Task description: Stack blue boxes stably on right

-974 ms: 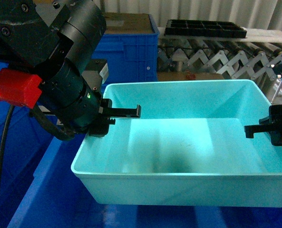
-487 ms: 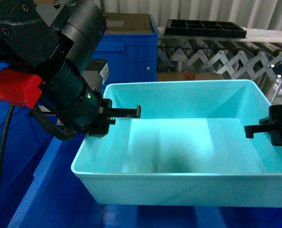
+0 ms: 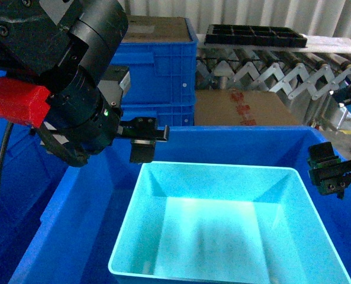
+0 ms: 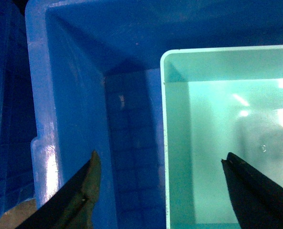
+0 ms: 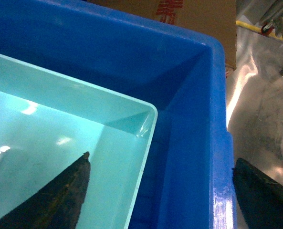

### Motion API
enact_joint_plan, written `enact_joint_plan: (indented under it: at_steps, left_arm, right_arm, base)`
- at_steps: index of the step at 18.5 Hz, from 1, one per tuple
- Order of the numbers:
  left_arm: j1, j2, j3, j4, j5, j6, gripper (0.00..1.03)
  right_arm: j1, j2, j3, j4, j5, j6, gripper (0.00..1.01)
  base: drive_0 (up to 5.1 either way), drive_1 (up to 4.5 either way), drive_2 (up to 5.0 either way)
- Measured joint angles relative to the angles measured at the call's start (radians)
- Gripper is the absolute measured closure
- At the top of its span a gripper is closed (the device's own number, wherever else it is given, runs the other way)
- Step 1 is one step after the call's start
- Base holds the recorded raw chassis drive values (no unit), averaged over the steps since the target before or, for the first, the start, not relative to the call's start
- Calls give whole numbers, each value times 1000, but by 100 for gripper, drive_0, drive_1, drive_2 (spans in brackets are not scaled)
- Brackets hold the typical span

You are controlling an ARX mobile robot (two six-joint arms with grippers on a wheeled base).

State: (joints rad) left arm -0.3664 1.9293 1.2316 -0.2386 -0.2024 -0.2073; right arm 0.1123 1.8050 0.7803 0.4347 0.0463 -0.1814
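The tub (image 3: 228, 228) sits inside the blue crate (image 3: 240, 142), nearer its 3 o'clock wall. Both grippers, left (image 3: 144, 137) and right (image 3: 335, 171), hang spread and empty above the rims. I'd lift them straight up to avoid nudging it.

The tub (image 3: 222, 236) is plain light turquoise, sitting in a deep blue crate (image 3: 80, 225) whose floor shows a faint square grid. A dark blue ribbed crate (image 3: 163, 65) stands behind, beside a brown carton with red print (image 3: 240, 107) and a black tray (image 3: 255, 34)
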Motion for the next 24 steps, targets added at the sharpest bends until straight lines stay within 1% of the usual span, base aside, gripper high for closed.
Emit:
enact_joint_plan:
  at_steps: [1,2,3,5,6,7,8,10,12,14,15,16,17,18,19,20,22,23,24]
  left_arm:
    - [0,0,0,0,0,0,15]
    - [0,0,0,0,0,3,3]
    - [2,0,-1,18,-6,3,5]
    - [12,-8,-2,43,-19,7,5]
    - [22,-25,-3,50,-18,7,5]
    - [34,-43,-3,56,-10,6,5]
    - [62,-81,-3,53,16,2,5]
    - [117,-177,-13,56,70,-3,5]
    - [185,-342,-85,21,101,-2,5]
    - [235,-531,-171,-40,98,6,5]
    - [253,-639,-214,-99,80,6,5]
    - [282,-765,-253,-191,59,-13,5]
    - [292,-881,-275,-286,36,-56,5]
    - [289,-956,-277,-349,10,-111,5]
    - [272,-995,-277,-352,-7,-141,5]
    - [271,-1002,-281,-312,10,-178,5]
    - [271,-999,-285,-321,19,-209,5]
    - [272,-987,-287,-322,19,-217,5]
    - [277,-974,-292,-322,18,-225,5]
  right_arm:
    - [0,0,0,0,0,0,1]
    - [0,0,0,0,0,-1,4]
    - [0,0,0,-8,-7,-1,3]
    - [-3,-2,8,21,-11,-3,3]
    - [-11,-8,24,28,-26,0,3]
    - [-18,-23,36,27,-36,4,3]
    - [-33,-56,56,20,-56,11,3]
    - [-66,-141,87,2,-101,32,3]
    - [-105,-262,81,-8,-156,34,3]
    - [-161,-442,32,-101,-225,38,3]
    - [-200,-548,14,-181,-253,40,3]
    - [-253,-679,3,-290,-274,42,3]
    - [-323,-804,19,-444,-317,58,3]
    - [-379,-880,51,-540,-332,91,3]
    - [-387,-910,58,-499,-311,104,3]
    - [-387,-917,71,-493,-312,108,3]
    - [-374,-907,75,-501,-322,114,3]
    - [-375,-893,74,-503,-319,114,3]
    - [-375,-888,64,-487,-315,122,4]
  base:
    - [0,0,0]
    - [0,0,0]
    - [0,0,0]
    - [0,0,0]
    - [0,0,0]
    - [0,0,0]
    - [0,0,0]
    - [0,0,0]
    - [0,0,0]
    - [0,0,0]
    - [0,0,0]
    - [0,0,0]
    - [0,0,0]
    - [0,0,0]
    - [0,0,0]
    - [0,0,0]
    - [0,0,0]
    - [0,0,0]
    - [0,0,0]
